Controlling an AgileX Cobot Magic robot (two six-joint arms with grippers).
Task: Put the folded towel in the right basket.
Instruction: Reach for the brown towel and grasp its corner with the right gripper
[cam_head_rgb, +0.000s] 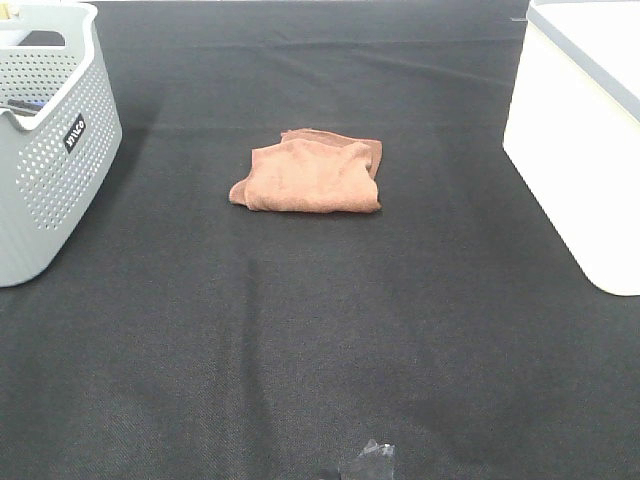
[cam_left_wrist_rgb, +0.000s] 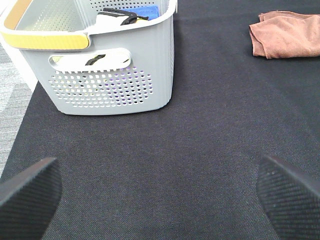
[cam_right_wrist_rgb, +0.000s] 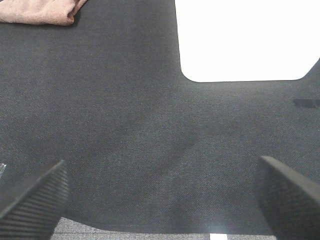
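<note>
A folded brown towel (cam_head_rgb: 310, 174) lies on the black cloth near the middle of the table. It also shows in the left wrist view (cam_left_wrist_rgb: 285, 34) and at the edge of the right wrist view (cam_right_wrist_rgb: 40, 11). The right basket (cam_head_rgb: 585, 130) is white and stands at the right edge; its wall shows in the right wrist view (cam_right_wrist_rgb: 245, 40). My left gripper (cam_left_wrist_rgb: 155, 192) is open and empty, far from the towel. My right gripper (cam_right_wrist_rgb: 160, 195) is open and empty near the table's front edge. Neither gripper shows in the exterior high view.
A grey perforated basket (cam_head_rgb: 50, 140) stands at the left edge and holds dark and blue items (cam_left_wrist_rgb: 127, 15). A small crumpled clear scrap (cam_head_rgb: 370, 460) lies at the front edge. The black cloth (cam_head_rgb: 320, 330) covers the table.
</note>
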